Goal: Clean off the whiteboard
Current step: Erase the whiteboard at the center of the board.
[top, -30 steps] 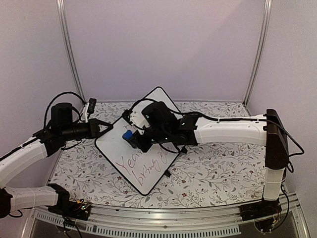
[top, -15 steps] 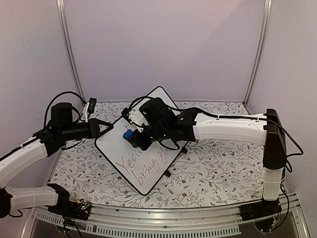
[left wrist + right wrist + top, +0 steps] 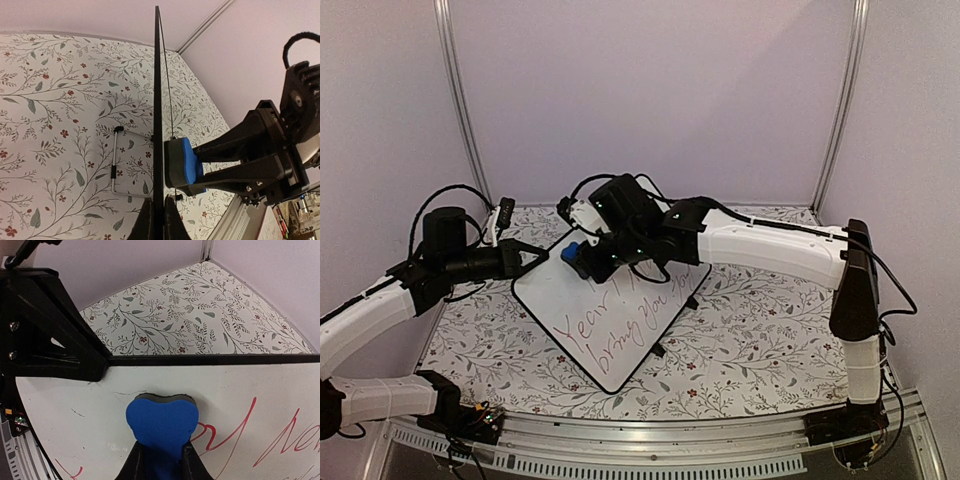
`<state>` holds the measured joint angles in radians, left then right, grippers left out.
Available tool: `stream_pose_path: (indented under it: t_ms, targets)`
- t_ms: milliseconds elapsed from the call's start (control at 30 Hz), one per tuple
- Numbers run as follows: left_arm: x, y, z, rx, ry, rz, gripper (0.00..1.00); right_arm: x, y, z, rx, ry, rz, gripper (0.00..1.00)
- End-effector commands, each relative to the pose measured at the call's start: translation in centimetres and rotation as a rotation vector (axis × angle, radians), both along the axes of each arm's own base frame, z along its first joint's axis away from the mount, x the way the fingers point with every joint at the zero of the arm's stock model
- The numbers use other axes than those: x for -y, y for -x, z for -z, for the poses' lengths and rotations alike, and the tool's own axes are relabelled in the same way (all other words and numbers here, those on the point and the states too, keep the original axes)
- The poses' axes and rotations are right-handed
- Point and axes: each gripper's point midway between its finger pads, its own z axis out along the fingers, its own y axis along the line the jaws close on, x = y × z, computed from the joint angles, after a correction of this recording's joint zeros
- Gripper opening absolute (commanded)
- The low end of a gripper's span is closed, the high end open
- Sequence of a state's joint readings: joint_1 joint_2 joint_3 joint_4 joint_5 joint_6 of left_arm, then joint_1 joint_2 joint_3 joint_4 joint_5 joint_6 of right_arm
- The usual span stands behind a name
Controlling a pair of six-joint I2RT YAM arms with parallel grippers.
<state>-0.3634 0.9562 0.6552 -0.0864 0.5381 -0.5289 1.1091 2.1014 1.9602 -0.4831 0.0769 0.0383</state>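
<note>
Wiping the whiteboard's [image 3: 545, 290] upper corner with the blue eraser [image 3: 161, 427] pinched in the right gripper [image 3: 162, 462], edge clamped by the left gripper [image 3: 533, 257]; next, sweeping down across the red writing [image 3: 610, 325]

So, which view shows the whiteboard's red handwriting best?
Top external: whole lines of red handwriting show on the large white black-rimmed whiteboard. Right wrist catches a few strokes; left wrist sees the board edge-on, no writing.

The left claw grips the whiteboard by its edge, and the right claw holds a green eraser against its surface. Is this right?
No: the eraser is blue, not green, as the right wrist view shows. The left claw grips the whiteboard by its edge, and the right claw holds the eraser against its surface.
</note>
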Motion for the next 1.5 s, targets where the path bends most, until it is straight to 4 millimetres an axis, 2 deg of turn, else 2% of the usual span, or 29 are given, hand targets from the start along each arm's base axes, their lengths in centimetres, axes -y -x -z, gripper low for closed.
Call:
stream_pose_path:
  t_ms: [0,200,567,1467]
  targets:
    - [1.6,1.2,-2.4,0.085,0.050,0.114,0.00,0.0,-2.5,0.7,0.014,0.012,0.061,0.02]
    - [1.6,1.2,-2.5,0.089,0.051,0.112,0.00,0.5,-2.6,2.1,-0.025,0.032,0.064,0.02]
    - [1.5,1.2,-2.5,0.090,0.053,0.112,0.00,2.2,-0.7,5.0,-0.098,0.069,0.043,0.02]
    - [1.5,1.2,-2.4,0.087,0.052,0.108,0.00,5.1,2.3,8.0,-0.146,0.145,0.039,0.01]
